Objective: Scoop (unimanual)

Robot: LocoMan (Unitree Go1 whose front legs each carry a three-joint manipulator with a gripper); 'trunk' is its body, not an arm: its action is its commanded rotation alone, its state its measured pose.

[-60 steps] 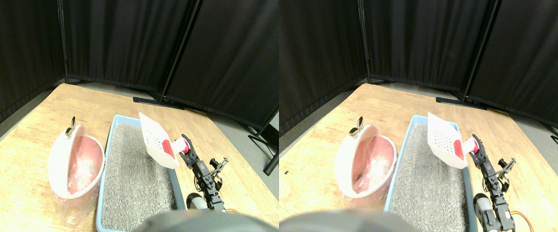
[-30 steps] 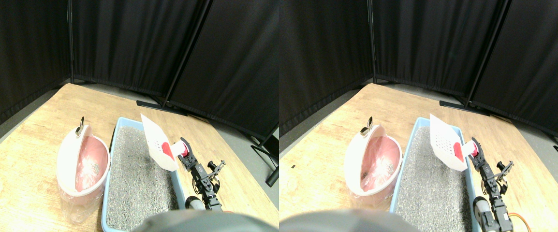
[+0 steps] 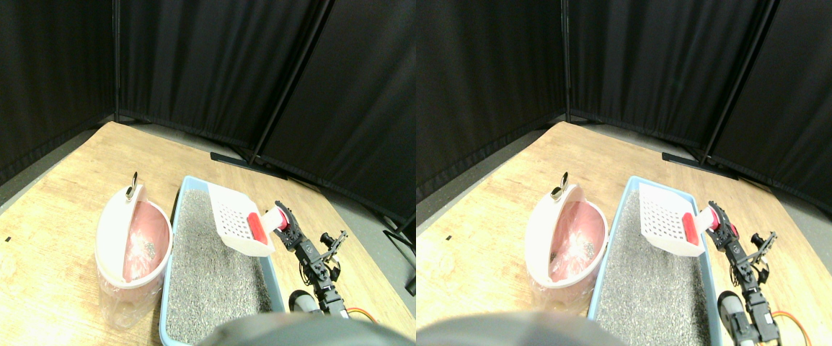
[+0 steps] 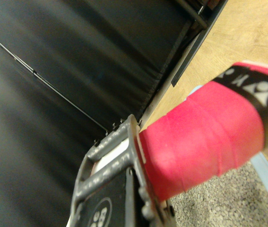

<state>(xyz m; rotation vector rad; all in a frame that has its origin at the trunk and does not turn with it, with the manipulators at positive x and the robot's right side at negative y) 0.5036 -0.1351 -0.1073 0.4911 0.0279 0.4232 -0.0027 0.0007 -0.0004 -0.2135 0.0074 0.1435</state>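
Two views: stereo has right gripper [image 3: 288,225] clenched on the scoop [image 3: 241,229] handle, scoop raised over the litter tray [image 3: 184,198] beside the pink bin [image 3: 133,245]; wrist shows red-wrapped handle [image 4: 204,139] at the jaw, so next: dip into litter [image 3: 207,288].

A bin [image 3: 133,249] stands on the bench [image 3: 41,216], just left of a tray [image 3: 184,205] full of litter [image 3: 210,277]. A scoop [image 3: 239,227] hangs over the tray's right side. Curtains [image 3: 207,65] stand behind.
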